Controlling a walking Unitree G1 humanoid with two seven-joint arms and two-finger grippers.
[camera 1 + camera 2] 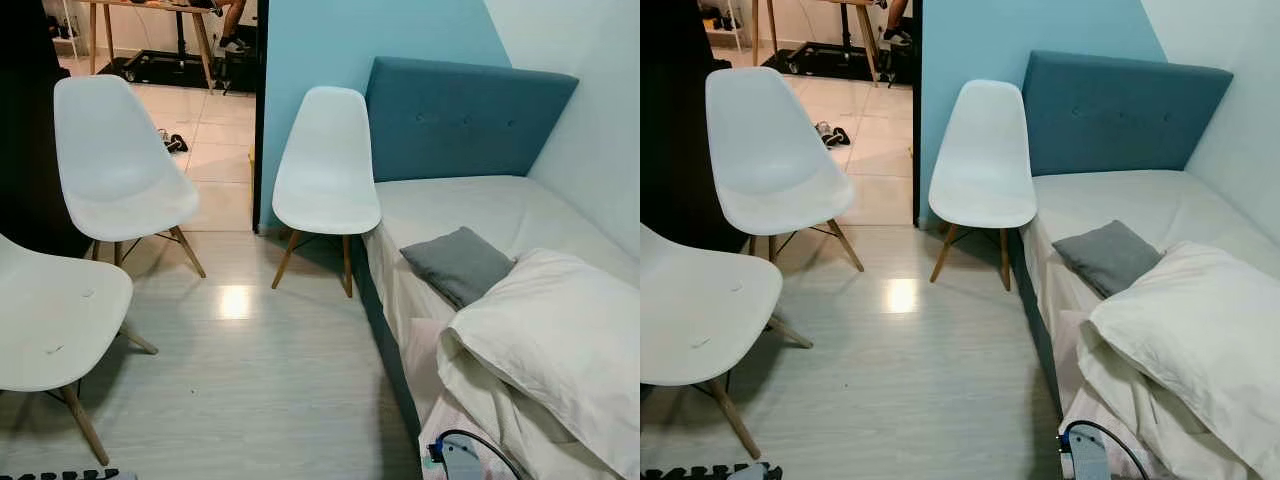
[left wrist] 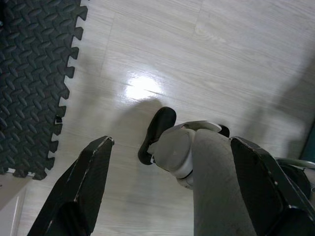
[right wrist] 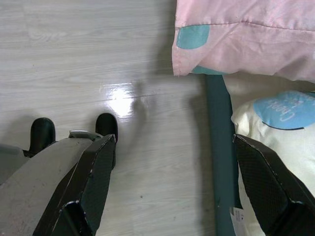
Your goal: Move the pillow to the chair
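**Pillow on the bed, both arms hanging low**

While the white pillow (image 1: pixel 560 340) lies on the bed (image 1: pixel 470 205) at the near right of the head views, both grippers hang well below and apart from it, pointing at the floor. Just beyond the pillow, toward the blue headboard (image 1: pixel 460 115), a small grey cushion (image 1: pixel 458 262) rests flat on the sheet.

Closest to the bed stands a white chair (image 1: pixel 326 170), its seat just beside the mattress corner; two more white chairs (image 1: pixel 115 160) (image 1: pixel 45 315) stand farther left, across an open strip of pale plank floor (image 1: pixel 240 380).

Seen from the right wrist, the right gripper (image 3: pixel 172 187) has its fingers spread wide, holding nothing, above the floor and the bed's dark base; a pink cloth edge (image 3: pixel 241 39) with a teal patch hangs past it, and a cream fabric carries a blue round label (image 3: pixel 288 108) whose writing is too small to read. The robot's black feet show below.

From the left wrist, the left gripper (image 2: pixel 172 182) is likewise spread wide and empty, over the floor, with a dark interlocking foam mat (image 2: pixel 32 73) off to one side and the robot's own leg between the fingers.
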